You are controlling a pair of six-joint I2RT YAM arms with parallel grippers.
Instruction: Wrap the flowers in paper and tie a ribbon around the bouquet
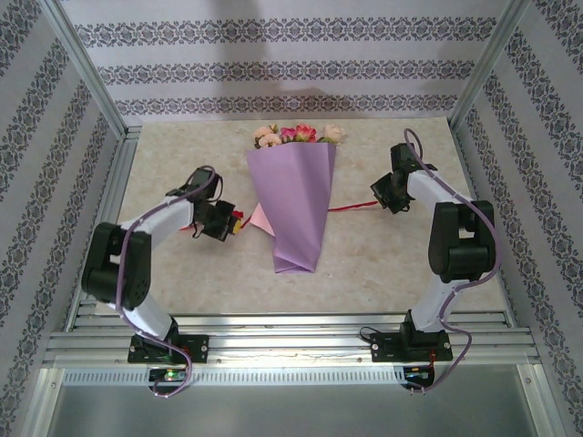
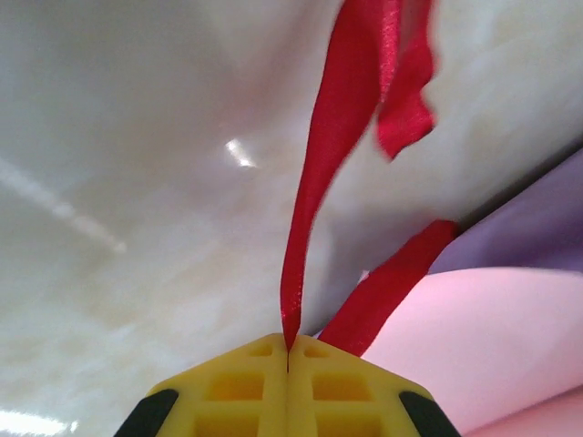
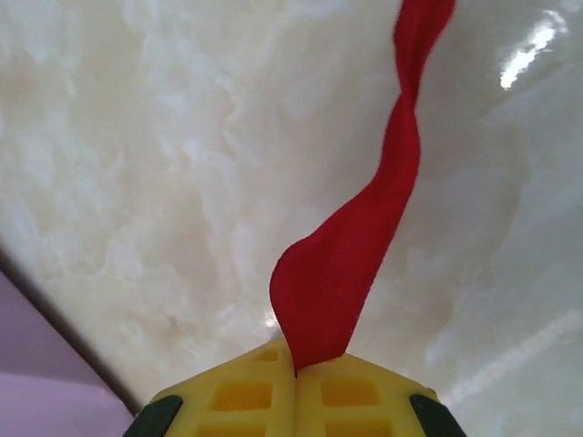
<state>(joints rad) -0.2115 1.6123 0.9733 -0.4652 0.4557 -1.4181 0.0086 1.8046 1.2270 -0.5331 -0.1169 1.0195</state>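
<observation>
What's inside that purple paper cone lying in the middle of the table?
Pink, peach and magenta rose heads poke out of the wide far end of the paper cone. Their stems are covered by the paper, so they cannot be seen.

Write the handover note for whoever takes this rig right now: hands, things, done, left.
Hands: the left hand is shut on one end of the ribbon, left of the bouquet. The right hand is shut on the other end, right of it.
Things: the flowers stick out of the far end of the paper cone, which lies on the table. The ribbon seems to pass under it.
Done: wrapping.
Left: cross the ends over the cone and tie; no knot yet.
</observation>
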